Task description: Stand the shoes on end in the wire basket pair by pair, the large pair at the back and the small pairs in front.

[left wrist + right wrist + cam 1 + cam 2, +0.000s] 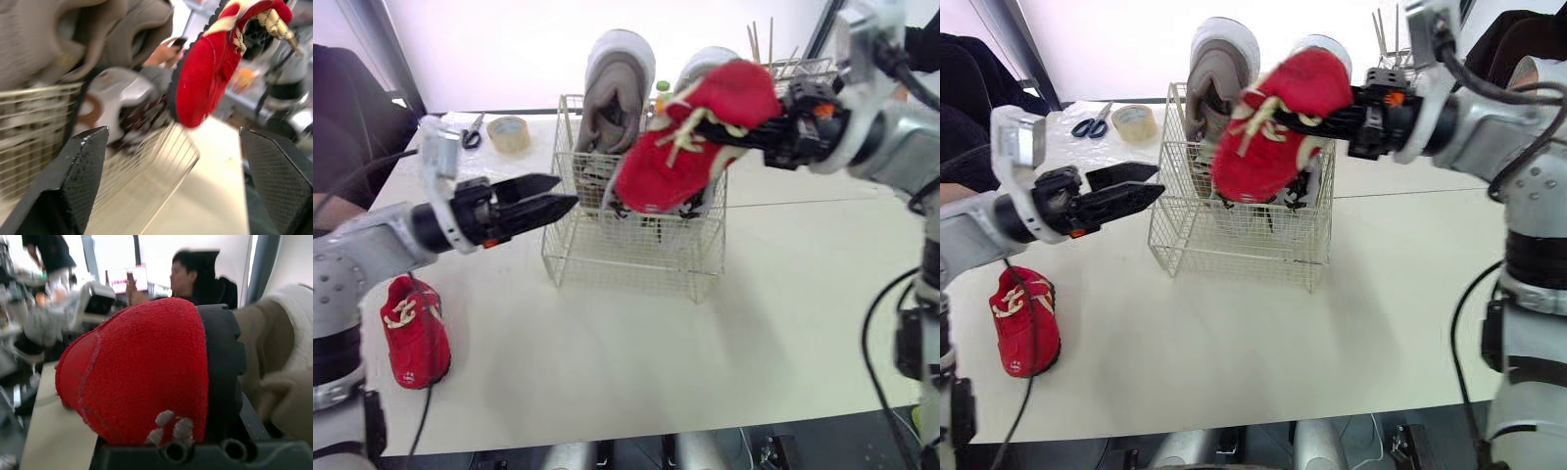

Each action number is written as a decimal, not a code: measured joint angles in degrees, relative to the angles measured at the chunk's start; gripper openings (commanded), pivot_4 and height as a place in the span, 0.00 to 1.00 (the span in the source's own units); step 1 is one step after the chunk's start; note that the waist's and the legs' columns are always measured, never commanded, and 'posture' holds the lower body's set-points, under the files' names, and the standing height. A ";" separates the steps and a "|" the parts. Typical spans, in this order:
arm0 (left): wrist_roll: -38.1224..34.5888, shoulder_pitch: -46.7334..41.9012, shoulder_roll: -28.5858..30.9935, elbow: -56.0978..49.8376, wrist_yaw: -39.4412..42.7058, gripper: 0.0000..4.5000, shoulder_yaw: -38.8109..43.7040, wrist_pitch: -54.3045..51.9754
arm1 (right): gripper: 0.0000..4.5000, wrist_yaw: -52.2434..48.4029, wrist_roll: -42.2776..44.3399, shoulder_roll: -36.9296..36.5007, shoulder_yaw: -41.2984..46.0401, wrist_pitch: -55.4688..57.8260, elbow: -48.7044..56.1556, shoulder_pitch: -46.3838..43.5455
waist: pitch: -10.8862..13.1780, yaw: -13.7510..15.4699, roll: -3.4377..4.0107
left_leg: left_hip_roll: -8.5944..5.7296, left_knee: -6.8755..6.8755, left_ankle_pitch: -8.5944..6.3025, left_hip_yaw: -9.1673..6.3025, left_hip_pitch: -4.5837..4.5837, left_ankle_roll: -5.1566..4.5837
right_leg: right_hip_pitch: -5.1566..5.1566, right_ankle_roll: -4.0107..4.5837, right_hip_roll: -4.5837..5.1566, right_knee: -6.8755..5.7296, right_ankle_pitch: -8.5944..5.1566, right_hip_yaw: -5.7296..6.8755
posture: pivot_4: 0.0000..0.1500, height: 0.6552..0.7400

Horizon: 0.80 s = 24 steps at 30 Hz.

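Hanging just above the wire basket's [628, 257] front, the red shoe [680, 152], clamped in the right hand [756, 125], slants down toward it; the left hand [554, 197] hovers beside the basket, fingers apart.

The held red shoe [700, 137] partly hides grey and white shoes [617, 208] in the basket [626, 266].

left arm [372, 245] is showing silver-grey shells running into a black wrist, a pale boxy block riding on top and a small orange mark glowing near the left gripper [566, 193]. its two black fingers [78, 181] are tapering into finely textured wedges. right arm [901, 137] is wearing matching silver casing, black cables [891, 61] looping along it, and an orange spot is sitting on the black right gripper [759, 132].
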<state>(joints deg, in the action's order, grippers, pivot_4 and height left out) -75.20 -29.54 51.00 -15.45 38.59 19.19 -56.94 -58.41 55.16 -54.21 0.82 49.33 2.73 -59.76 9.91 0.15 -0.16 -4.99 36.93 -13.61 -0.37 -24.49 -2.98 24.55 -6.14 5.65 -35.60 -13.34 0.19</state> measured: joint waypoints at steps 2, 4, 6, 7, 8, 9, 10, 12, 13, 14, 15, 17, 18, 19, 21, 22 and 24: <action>1.57 0.27 1.24 0.38 1.58 0.99 0.87 0.32 | 0.18 -7.68 -4.33 -2.14 -2.74 -2.54 -1.13 -1.03 | 0.00 -0.08 0.00 | 0.03 -0.04 -0.02 0.00 0.00 -0.02 | -0.01 0.00 -0.01 0.14 0.01 0.01 | 1.00 1.00; 2.87 0.66 1.36 0.67 2.54 0.99 1.15 1.07 | 0.18 -14.14 -8.48 -3.35 -5.54 -5.30 -2.19 -1.18 | 0.00 -0.17 0.00 | 0.02 -0.05 -0.06 0.00 0.00 -0.06 | 0.00 -0.01 0.00 0.23 0.01 0.00 | 1.00 1.00; 3.96 0.79 1.34 0.76 2.67 0.99 1.31 1.43 | 0.18 -18.17 -13.39 -3.48 -8.30 -8.67 -3.64 -1.07 | 0.00 -0.34 0.00 | 0.01 -0.05 -0.08 0.01 -0.04 -0.08 | 0.01 -0.02 0.01 0.26 0.02 0.00 | 1.00 1.00; 4.47 0.96 1.34 0.69 2.80 0.99 1.40 1.66 | 0.18 -19.54 -15.72 -3.42 -9.64 -10.37 -4.26 -0.98 | 0.00 -0.45 0.00 | 0.00 -0.07 -0.08 0.01 -0.06 -0.09 | 0.02 -0.03 0.03 0.26 0.03 0.00 | 1.00 1.00; 4.85 1.41 1.34 0.63 2.89 0.99 1.59 1.87 | 0.18 -20.53 -17.79 -3.31 -10.71 -11.92 -4.59 -0.76 | 0.00 -0.56 0.00 | -0.02 -0.09 -0.09 0.01 -0.07 -0.09 | 0.02 -0.03 0.04 0.26 0.03 0.00 | 1.00 1.00; 5.33 2.29 1.33 0.49 3.03 0.99 1.84 2.24 | 0.18 -21.27 -19.90 -2.99 -11.60 -13.61 -4.97 -0.56 | 0.00 -0.70 0.00 | -0.02 -0.12 -0.09 0.02 -0.08 -0.09 | 0.00 -0.04 0.05 0.26 0.04 0.00 | 1.00 1.00; 6.01 3.02 1.35 0.27 3.15 0.99 1.91 2.33 | 0.18 -21.58 -21.62 -2.57 -12.12 -14.96 -5.42 -0.37 | 0.00 -0.76 0.00 | -0.02 -0.15 -0.08 0.02 -0.14 -0.08 | 0.03 -0.06 0.04 0.26 0.04 0.00 | 1.00 1.00; 7.13 4.63 1.36 -0.60 3.72 0.99 1.92 2.44 | 0.18 -22.48 -24.13 -1.45 -12.63 -18.00 -5.61 -0.33 | 0.01 -0.82 0.01 | -0.02 -0.20 -0.06 0.02 -0.15 -0.05 | 0.06 -0.17 0.03 0.24 0.10 0.00 | 1.00 1.00; 7.51 5.08 1.36 -0.66 3.94 0.99 1.92 2.47 | 0.18 -23.06 -25.59 -1.27 -12.95 -19.97 -5.42 -0.11 | 0.01 -0.80 0.01 | -0.02 -0.24 -0.05 0.02 -0.15 -0.02 | 0.08 -0.18 0.02 0.24 0.11 0.00 | 1.00 1.00; 7.91 5.22 1.36 -0.66 4.10 0.99 1.94 2.50 | 0.18 -23.61 -26.78 -1.26 -13.08 -21.72 -5.19 0.17 | 0.01 -0.78 0.01 | -0.02 -0.25 -0.04 0.02 -0.14 -0.01 | 0.08 -0.18 0.02 0.24 0.11 0.00 | 1.00 1.00; 8.24 5.25 1.37 -0.69 4.24 0.99 1.99 2.54 | 0.18 -24.09 -28.03 -1.23 -13.53 -23.50 -5.16 0.29 | 0.01 -0.58 0.01 | -0.02 -0.25 -0.04 0.01 -0.14 -0.01 | 0.06 -0.17 0.02 0.24 0.10 0.01 | 1.00 1.00; 8.56 5.28 1.37 -0.77 4.55 0.99 2.02 2.67 | 0.18 -24.66 -31.34 -0.87 -14.68 -27.17 -5.21 1.00 | 0.00 -0.35 -0.01 | -0.03 -0.17 -0.04 0.01 -0.08 -0.01 | 0.06 -0.07 0.03 0.29 0.05 0.02 | 1.00 1.00; 8.89 5.33 1.37 -0.90 4.78 0.99 2.02 2.76 | 0.18 -24.83 -32.89 -0.57 -15.44 -28.78 -5.46 1.48 | 0.00 -0.27 0.00 | -0.06 -0.14 -0.05 0.01 -0.05 -0.03 | 0.06 -0.03 0.05 0.32 0.06 0.02 | 1.00 1.00; 9.27 5.33 1.37 -1.00 4.90 0.99 2.01 2.88 | 0.18 -24.95 -34.18 -0.18 -16.09 -30.14 -5.96 1.77 | 0.00 -0.20 0.00 | -0.07 -0.10 -0.06 0.01 -0.04 -0.04 | 0.05 0.00 0.06 0.34 0.09 0.02 | 1.00 1.00; 10.20 5.47 1.36 -1.02 5.07 0.99 2.01 3.50 | 0.18 -25.18 -36.98 0.94 -16.71 -33.52 -7.77 2.31 | 0.00 0.06 0.00 | -0.09 -0.01 -0.07 0.01 -0.04 -0.06 | 0.04 0.02 0.06 0.33 0.10 0.02 | 1.00 1.00; 10.67 5.54 1.36 -1.02 5.13 0.99 2.01 3.69 | 0.18 -25.17 -38.58 1.48 -17.01 -35.53 -8.82 2.30 | 0.00 0.14 0.00 | -0.09 0.01 -0.07 0.01 -0.04 -0.06 | 0.03 0.01 0.05 0.33 0.11 0.02 | 1.00 1.00; 11.21 5.68 1.33 -1.01 5.22 0.99 2.00 3.86 | 0.18 -25.05 -41.00 2.52 -17.28 -39.07 -11.03 2.16 | 0.00 0.19 -0.01 | -0.08 0.02 -0.07 0.01 -0.01 -0.05 | 0.02 0.01 0.04 0.30 0.12 0.02 | 1.00 1.00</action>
<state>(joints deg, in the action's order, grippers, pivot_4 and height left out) -63.99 -23.86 52.34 -16.46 43.81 21.20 -53.08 -83.46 14.16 -51.69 -16.45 10.26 -8.30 -57.60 9.91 0.35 -0.16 -5.07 36.95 -13.67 -0.35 -24.50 -3.03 24.56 -6.13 5.69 -35.30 -13.23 0.22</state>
